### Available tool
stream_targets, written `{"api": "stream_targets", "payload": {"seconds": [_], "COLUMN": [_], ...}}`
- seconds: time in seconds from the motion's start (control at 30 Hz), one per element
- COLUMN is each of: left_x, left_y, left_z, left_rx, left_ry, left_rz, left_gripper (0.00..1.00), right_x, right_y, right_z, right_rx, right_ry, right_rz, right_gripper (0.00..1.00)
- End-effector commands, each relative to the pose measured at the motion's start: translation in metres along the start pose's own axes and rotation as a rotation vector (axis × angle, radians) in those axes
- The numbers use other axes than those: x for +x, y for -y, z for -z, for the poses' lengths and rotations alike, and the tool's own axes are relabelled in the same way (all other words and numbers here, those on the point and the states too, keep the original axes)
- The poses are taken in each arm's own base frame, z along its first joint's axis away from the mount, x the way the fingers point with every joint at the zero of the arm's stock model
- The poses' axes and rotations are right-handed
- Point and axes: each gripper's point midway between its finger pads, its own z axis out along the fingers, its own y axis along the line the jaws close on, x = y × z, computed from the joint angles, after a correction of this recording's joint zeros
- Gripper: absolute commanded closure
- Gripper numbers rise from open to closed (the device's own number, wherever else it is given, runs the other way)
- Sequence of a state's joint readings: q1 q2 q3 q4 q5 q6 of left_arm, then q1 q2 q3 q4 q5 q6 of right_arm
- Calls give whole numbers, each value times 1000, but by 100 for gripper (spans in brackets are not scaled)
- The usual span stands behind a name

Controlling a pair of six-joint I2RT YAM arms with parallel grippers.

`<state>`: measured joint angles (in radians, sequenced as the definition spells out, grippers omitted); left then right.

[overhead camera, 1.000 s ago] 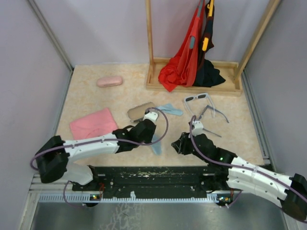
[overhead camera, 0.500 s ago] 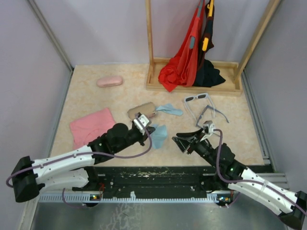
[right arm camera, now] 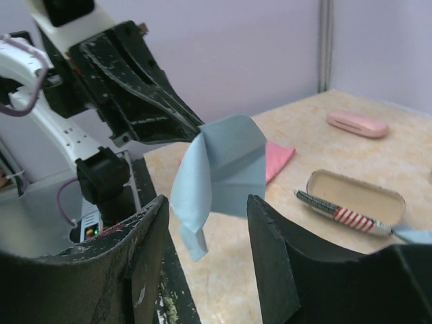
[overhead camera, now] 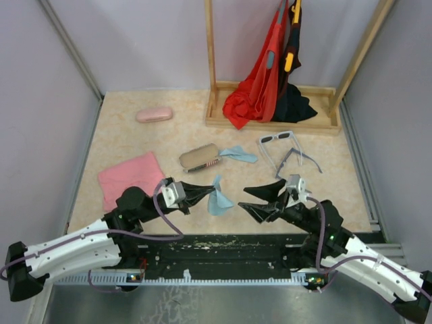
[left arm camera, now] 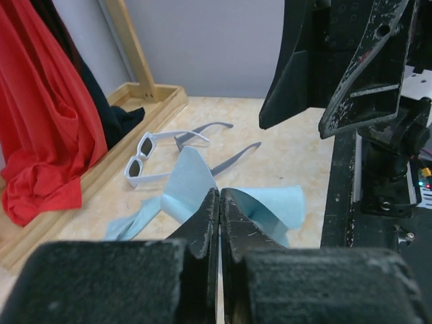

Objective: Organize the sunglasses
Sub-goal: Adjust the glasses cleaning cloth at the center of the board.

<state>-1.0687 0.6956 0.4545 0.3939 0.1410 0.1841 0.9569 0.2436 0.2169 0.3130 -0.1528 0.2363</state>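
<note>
The white-framed sunglasses (overhead camera: pixel 277 138) lie on the table at back right, with the thin grey glasses (overhead camera: pixel 298 159) just in front of them; both also show in the left wrist view, the white pair (left arm camera: pixel 150 154) and a grey temple (left arm camera: pixel 235 156). My left gripper (overhead camera: pixel 204 192) is shut on a light-blue cloth (overhead camera: pixel 217 200) and holds it above the table, its tips (left arm camera: pixel 220 197) pinching the cloth (left arm camera: pixel 183 181). My right gripper (overhead camera: pixel 256 199) is open and empty, facing the cloth from the right. In the right wrist view the cloth (right arm camera: pixel 228 169) hangs just beyond the open gripper (right arm camera: pixel 208 202).
An open flag-printed case (overhead camera: pixel 200 157) and a second blue cloth (overhead camera: pixel 237 154) lie mid-table. A pink cloth (overhead camera: pixel 131 174) lies at left and a pink case (overhead camera: pixel 154 115) at back left. A wooden rack with red and black garments (overhead camera: pixel 260 88) stands at the back.
My left gripper took the blue cloth off the table and lifted it. My right gripper swung round to face the cloth, jaws open. The glasses have not moved.
</note>
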Motion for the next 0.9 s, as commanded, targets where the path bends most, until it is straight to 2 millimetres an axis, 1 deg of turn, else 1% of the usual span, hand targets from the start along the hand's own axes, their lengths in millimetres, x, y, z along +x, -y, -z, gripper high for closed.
{"api": "stream_targets", "payload": {"seconds": [0.0,0.07,0.1,0.13,0.2,0.27,0.33,0.43,0.57,0.67,0.87], "left_x": [-20,-23,-24,-23,-20,-14,-5,4,13,14,11], "left_y": [7,3,-3,-10,-26,-37,-48,-62,-70,-77,-78], "left_z": [1,1,0,-1,-2,-3,-3,-1,1,3,2], "left_rx": [53,31,-2,-46,-149,-216,-290,-389,-452,-518,-549], "left_ry": [77,76,72,58,15,-36,-96,-167,-255,-300,-353], "left_rz": [-28,-17,3,34,97,135,170,204,227,264,321], "left_gripper": [99,99,99,99,99,99,99,99,99,99,100], "right_x": [-38,-38,-37,-36,-35,-35,-39,-39,-37,-30,-12], "right_y": [-29,-27,-25,-22,-15,-10,0,11,21,27,26], "right_z": [-5,-8,-10,-12,-15,-19,-23,-31,-39,-46,-63], "right_rx": [-156,-151,-144,-128,-105,-97,-57,-24,-7,1,-48], "right_ry": [55,47,45,49,61,77,101,97,92,72,33], "right_rz": [115,134,142,153,201,284,359,490,630,698,788], "right_gripper": [49,49,48,45,45,45,45,45,45,45,45]}}
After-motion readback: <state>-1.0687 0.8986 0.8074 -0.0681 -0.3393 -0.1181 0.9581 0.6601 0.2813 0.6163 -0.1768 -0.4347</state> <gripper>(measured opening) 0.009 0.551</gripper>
